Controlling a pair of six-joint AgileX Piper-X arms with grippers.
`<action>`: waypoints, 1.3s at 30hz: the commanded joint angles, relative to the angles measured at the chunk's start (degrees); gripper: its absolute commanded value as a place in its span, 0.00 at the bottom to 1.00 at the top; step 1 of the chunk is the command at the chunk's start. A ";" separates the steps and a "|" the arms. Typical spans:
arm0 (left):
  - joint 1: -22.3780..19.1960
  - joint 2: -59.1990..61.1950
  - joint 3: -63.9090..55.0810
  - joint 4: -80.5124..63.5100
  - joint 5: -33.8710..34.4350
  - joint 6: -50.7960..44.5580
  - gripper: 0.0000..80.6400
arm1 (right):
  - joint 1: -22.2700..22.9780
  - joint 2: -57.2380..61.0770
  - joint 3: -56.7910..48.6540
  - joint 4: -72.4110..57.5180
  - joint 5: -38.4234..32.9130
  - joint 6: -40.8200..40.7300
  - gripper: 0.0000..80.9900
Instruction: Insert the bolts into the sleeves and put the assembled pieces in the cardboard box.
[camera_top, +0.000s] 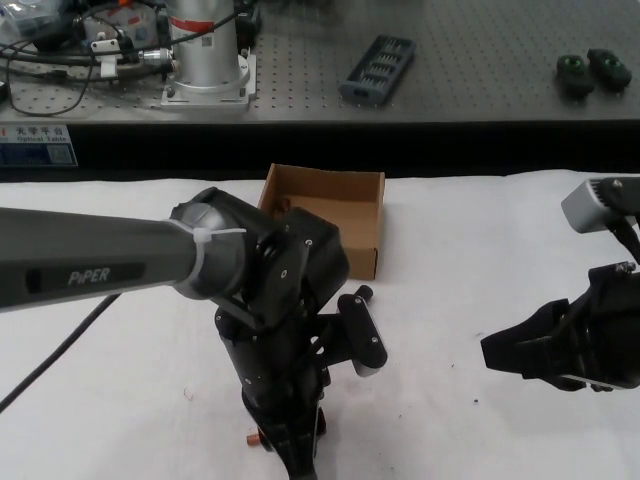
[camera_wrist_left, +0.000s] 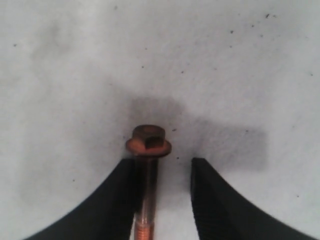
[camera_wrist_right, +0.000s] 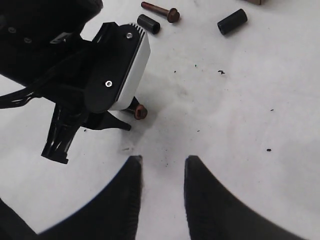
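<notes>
Left wrist view: the left gripper (camera_wrist_left: 163, 175) is held moderately open over the white cloth (camera_wrist_left: 75, 60). A copper bolt (camera_wrist_left: 148, 150) is seen between its fingers, the shaft close against one finger and a gap left to the other. The threaded end is cut off at the edge.

Right wrist view: the right gripper (camera_wrist_right: 162, 165) is held narrowly open, with nothing between its fingers. Farther off, most of the bolt is covered by the left gripper's body and the head is left showing. Beyond, a second bolt (camera_wrist_right: 160, 11) is laid just beside a sleeve (camera_wrist_right: 148, 23), with the other sleeve (camera_wrist_right: 232, 21) apart from both.

High view: the box (camera_top: 330, 215) is partly hidden behind the left arm (camera_top: 100, 265), and its contents cannot be made out. On the bench behind, a tray (camera_top: 378, 67) and a metal post (camera_top: 205, 50) are seen.
</notes>
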 joint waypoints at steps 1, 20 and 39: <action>-0.83 0.86 -0.45 -0.41 2.68 -0.65 0.30 | 0.09 -0.74 -0.26 -0.59 -0.82 0.14 0.28; -1.65 0.86 -0.45 -0.41 -0.61 -3.00 0.01 | 0.09 -0.74 -0.26 -0.59 -0.82 0.14 0.28; 18.52 -21.47 5.50 -21.65 7.40 -41.78 0.01 | 0.09 17.29 -7.71 -15.23 0.94 21.09 0.28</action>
